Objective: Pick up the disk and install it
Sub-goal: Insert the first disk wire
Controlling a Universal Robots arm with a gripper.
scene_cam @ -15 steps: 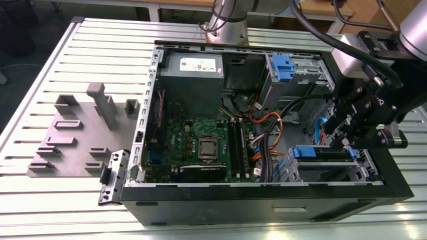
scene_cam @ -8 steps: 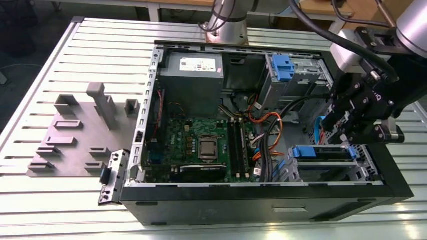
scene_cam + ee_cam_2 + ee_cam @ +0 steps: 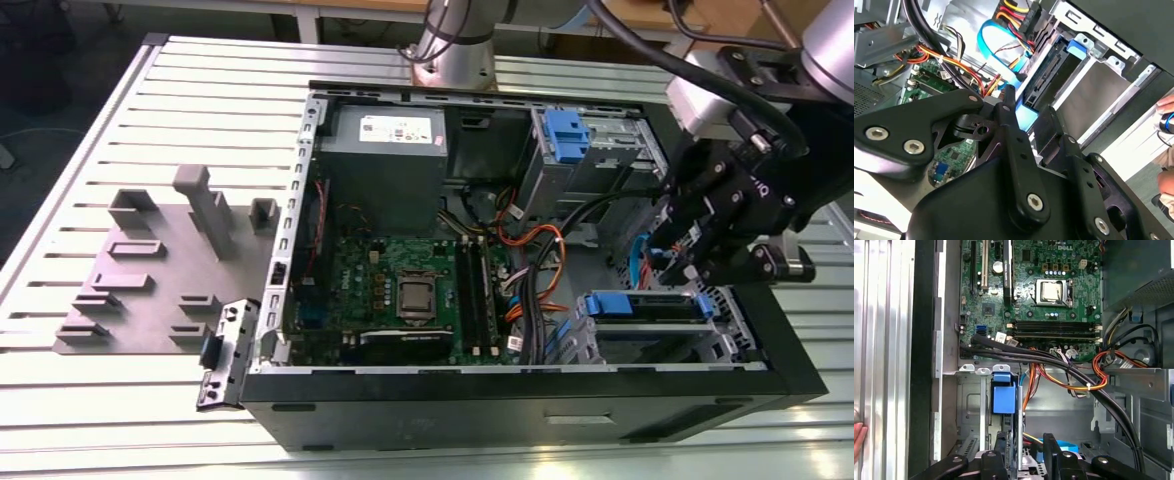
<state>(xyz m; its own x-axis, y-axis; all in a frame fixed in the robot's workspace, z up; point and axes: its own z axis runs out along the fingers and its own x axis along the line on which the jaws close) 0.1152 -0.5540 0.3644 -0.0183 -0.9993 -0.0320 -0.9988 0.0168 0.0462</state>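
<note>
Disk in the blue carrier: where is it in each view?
Exterior view: the disk sits inside the case, toward the exterior view's lower right.
Second wrist view: the disk is in its metal bay, just past the gripper.
First wrist view: its blue tab lies between gripper and motherboard.
Shared landmark: the green motherboard.

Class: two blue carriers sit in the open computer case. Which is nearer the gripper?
The blue carrier lower in the exterior view, right beside the gripper; the other blue carrier stands farther back, near the grey power supply.
</note>
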